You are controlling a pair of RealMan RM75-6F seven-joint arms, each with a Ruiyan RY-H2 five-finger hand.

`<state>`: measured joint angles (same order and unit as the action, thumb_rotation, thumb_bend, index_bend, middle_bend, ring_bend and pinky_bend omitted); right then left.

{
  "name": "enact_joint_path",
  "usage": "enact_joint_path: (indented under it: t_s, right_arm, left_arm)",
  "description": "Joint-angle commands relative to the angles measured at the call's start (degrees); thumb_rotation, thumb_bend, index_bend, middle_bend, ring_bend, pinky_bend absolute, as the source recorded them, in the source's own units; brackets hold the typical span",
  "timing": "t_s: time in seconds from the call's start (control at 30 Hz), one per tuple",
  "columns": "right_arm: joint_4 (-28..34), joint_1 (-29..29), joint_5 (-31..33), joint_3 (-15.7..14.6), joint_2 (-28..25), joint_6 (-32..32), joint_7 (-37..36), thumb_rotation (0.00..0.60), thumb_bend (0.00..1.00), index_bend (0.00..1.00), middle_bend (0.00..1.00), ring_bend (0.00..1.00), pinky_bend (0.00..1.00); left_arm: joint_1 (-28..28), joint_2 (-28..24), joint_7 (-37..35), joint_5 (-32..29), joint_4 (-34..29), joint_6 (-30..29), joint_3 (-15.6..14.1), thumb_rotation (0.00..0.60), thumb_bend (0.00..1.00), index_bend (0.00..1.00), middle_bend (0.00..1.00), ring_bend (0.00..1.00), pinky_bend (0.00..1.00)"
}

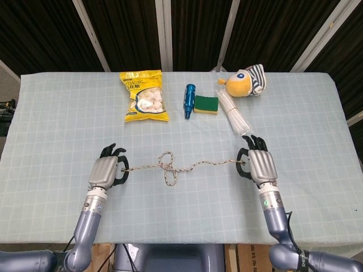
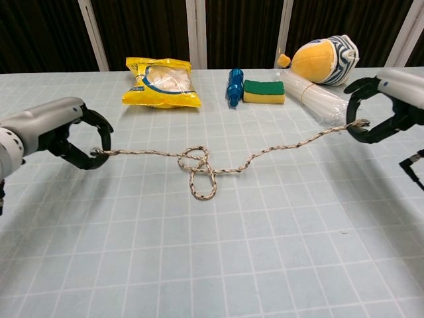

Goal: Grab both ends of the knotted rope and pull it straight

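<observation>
Both hands have the rope (image 1: 181,166) by its ends: the left hand (image 1: 106,171) has its fingers curled round and pinches the left tip, and the right hand (image 1: 260,165) is curled the same way on the right tip, out near the bundle of clear straws (image 1: 233,115). The rope runs across the near middle of the checked tablecloth (image 1: 68,136), fairly taut on the left stretch and wavy with slack on the right, with a small knot (image 2: 197,168) and a loop hanging just left of centre. The worry from here, as I see it, is that each hand holds only the very tip, so a firmer pull could slide an end out through the fingers, and the rope would drop slack on the table. The other risk is the knot itself: from the chest view I cannot tell whether the loop will slip free or cinch down, and pulling harder might simply tighten it into a hard lump, leaving the rope straight but knotted. If one arm pulls faster than the other, the whole rope may drag sideways. The yellow snack bag (image 1: 144,96), blue bottle (image 1: 188,100), green sponge (image 1: 205,104) and plush toy (image 1: 247,81) sit well back, out of the rope's path
</observation>
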<state>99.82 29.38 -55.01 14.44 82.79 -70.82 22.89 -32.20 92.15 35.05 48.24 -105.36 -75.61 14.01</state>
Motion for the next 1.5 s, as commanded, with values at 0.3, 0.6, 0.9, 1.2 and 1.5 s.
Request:
enact_joint_path:
  t_s: [0.3,0.6,0.9,1.2,1.5]
  right_arm:
    - [3.1,-5.4,-1.3,-0.1,-8.7,-2.2,-7.2,0.6,0.48,0.64,0.15,0.0,0.0]
    - [1.9,-8.7,-1.1,-0.2,-11.9,-2.7,-12.5,0.6,0.48,0.63,0.15,0.0,0.0]
    - [-1.0,-10.4,-0.5,-0.5,-12.8,-2.0,-15.8,0.6,0.48,0.64,0.15,0.0,0.0]
    - [-4.4,-11.6,-0.2,-0.8,-12.6,-0.8,-18.4,0.6,0.48,0.64,0.15,0.0,0.0]
    - [-6.8,-12.4,0.2,-1.2,-11.8,0.2,-19.5,0.6,0.48,0.64,0.15,0.0,0.0]
  left_arm:
    - [5.3,-12.3,-6.5,5.0,-6.7,-1.2,-2.3,0.6,0.55,0.62,0.2,0.0,0.0]
    - [9.1,-19.3,-14.1,8.5,-6.8,-1.0,-3.8,0.6,0.56,0.62,0.21,0.0,0.0]
    - [11.0,-21.7,-18.1,9.8,-4.5,0.2,-5.3,0.6,0.56,0.62,0.21,0.0,0.0]
    - [11.7,-20.8,-18.9,10.0,-1.9,0.6,-5.9,0.6,0.56,0.62,0.21,0.0,0.0]
    - [12.5,-19.6,-19.7,9.4,0.2,0.8,-6.3,0.6,0.56,0.62,0.21,0.0,0.0]
